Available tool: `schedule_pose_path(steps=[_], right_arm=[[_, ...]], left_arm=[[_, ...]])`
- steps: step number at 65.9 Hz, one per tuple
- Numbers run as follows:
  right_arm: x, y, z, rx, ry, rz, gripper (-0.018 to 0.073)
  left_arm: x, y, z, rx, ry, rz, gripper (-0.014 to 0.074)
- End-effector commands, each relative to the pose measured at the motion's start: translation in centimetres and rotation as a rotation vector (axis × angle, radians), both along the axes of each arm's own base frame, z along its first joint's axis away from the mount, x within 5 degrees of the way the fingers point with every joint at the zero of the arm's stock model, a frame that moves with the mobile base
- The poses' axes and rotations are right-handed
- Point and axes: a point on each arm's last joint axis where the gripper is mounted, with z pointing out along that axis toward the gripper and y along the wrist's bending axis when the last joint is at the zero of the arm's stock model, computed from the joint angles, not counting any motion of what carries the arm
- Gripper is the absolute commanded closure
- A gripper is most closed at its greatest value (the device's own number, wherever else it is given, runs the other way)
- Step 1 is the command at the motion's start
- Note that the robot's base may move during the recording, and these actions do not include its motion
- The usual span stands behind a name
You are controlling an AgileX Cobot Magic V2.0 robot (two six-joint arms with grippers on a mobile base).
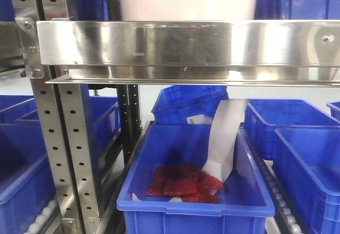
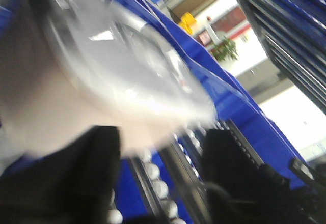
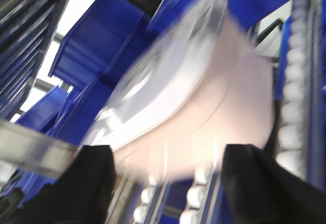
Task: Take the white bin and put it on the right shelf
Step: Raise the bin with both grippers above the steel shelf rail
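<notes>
The white bin (image 1: 186, 0) shows at the top of the front view, its pinkish-white wall rising behind the right shelf's shiny front rail (image 1: 186, 42). In the left wrist view the bin (image 2: 76, 96) fills the upper left, glossy lid towards the camera, above white rollers. My left gripper (image 2: 160, 178) is open, its dark fingers (image 2: 76, 183) wide apart just below the bin. In the right wrist view the bin (image 3: 214, 112) lies tilted ahead. My right gripper (image 3: 163, 183) is open, its fingers (image 3: 254, 183) spread to either side of the bin's near end. Both wrist views are blurred.
Perforated steel posts (image 1: 69, 154) stand at the left. Below the rail a blue crate (image 1: 196, 212) holds red packets (image 1: 180, 181) and a white strip (image 1: 226, 138). More blue crates (image 1: 308, 154) flank it. Roller tracks (image 3: 198, 193) run under the bin, and also show in the left wrist view (image 2: 153, 183).
</notes>
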Motion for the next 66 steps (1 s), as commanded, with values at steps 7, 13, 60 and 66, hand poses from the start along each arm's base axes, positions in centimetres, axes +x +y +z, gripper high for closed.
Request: schedule_pose_path(steps=[7,13,60,66], right_arm=[[-0.9,0.5,2.8,0.022,-0.093,0.042,0.0443],[-0.7,0.4,2.5,0.034,-0.087,0.039,0.0505],[-11.4,4.0,11.9,-0.621,-0.395,-0.399,0.0499],[-12.7,4.5,11.0,-0.621,-0.412,-0.428,0.0498]], left_arm=[[-1.7,-0.1,4.0,-0.063,-0.105,-0.024,0.0727],[-1.7,0.0,4.0,-0.066,-0.105,-0.021,0.0713],[-10.1,0.1,11.6,0.21,-0.359,0.395,0.0713],[-11.0,-0.2,10.3,0.252,-0.368,0.444,0.0713]])
